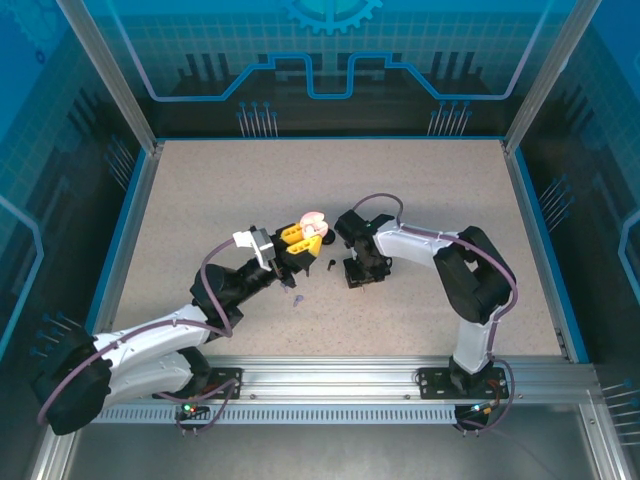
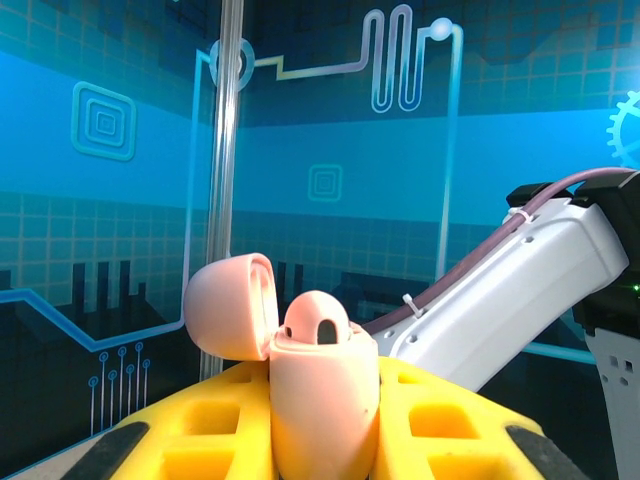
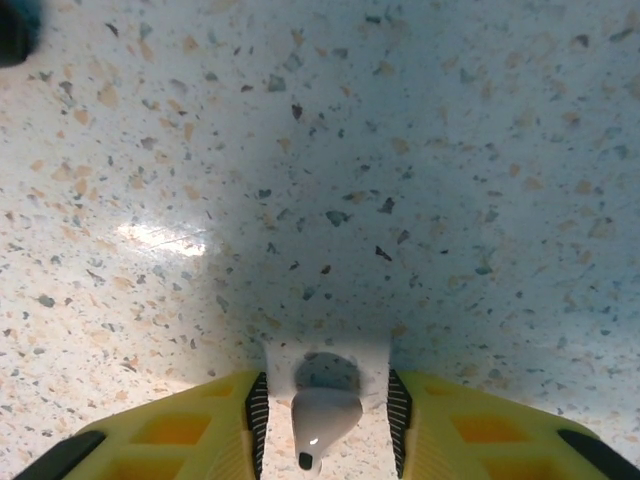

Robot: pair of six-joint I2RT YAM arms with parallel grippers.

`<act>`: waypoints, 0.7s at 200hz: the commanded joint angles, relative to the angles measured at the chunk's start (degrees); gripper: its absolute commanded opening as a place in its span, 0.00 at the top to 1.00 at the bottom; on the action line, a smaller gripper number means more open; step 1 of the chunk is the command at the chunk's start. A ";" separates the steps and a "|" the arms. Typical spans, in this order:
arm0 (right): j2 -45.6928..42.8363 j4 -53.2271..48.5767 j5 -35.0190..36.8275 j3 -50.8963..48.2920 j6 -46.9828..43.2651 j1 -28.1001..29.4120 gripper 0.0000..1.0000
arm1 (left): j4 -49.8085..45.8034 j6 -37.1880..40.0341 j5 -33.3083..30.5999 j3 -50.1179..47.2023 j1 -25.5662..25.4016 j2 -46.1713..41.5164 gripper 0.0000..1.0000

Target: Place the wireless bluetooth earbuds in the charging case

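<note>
Left gripper point(image 2: 325, 445) around open pink case point(image 2: 325, 395), earbud point(image 2: 314, 322) inside

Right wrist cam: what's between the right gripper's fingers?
A pale earbud, lying on the speckled table in the gap between the yellow fingers, touching neither pad. The right wrist view shows it.

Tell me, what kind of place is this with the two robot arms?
Probably a robot test booth in a lab: a left arm and a right arm bolted to a metal rail, a speckled table, and blue circuit-patterned walls around it.
</note>
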 commanded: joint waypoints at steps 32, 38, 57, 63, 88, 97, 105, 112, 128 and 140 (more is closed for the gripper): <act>1.74 -2.20 -2.00 1.09 0.05 -0.31 0.64 | 1.66 1.94 -1.44 -0.87 -0.33 -1.08 0.96; 1.89 -2.10 -1.97 1.08 0.01 -0.36 0.65 | 1.76 1.92 -1.54 -0.88 -0.34 -1.08 0.96; 2.77 -2.16 -1.85 1.08 -0.07 -0.32 0.67 | 1.76 1.93 -1.55 -0.89 -0.33 -1.00 0.96; 3.10 -2.12 -2.01 1.08 -0.08 -0.27 0.68 | 1.79 1.93 -1.50 -0.88 -0.38 -0.99 0.96; 3.78 -1.94 -2.60 1.09 -0.17 0.10 0.71 | 1.77 2.01 -1.64 -0.97 -0.38 -1.08 0.96; 3.54 -1.78 -3.11 1.08 -0.16 0.07 0.72 | 1.78 2.11 -1.73 -1.07 -0.34 -1.17 0.96; 3.11 -1.59 -3.47 0.92 -0.07 0.21 0.73 | 1.73 2.09 -1.81 -1.05 -0.35 -1.17 0.96; 2.64 -1.39 -3.58 0.82 0.01 0.21 0.74 | 1.77 2.10 -1.85 -1.06 -0.33 -1.17 0.96; 1.50 -1.57 -3.46 0.64 0.05 0.30 0.75 | 1.70 2.10 -1.79 -1.07 -0.34 -1.17 0.96; 0.41 -1.82 -2.99 0.55 0.10 0.30 0.75 | 1.73 2.08 -1.76 -1.14 -0.38 -1.17 0.96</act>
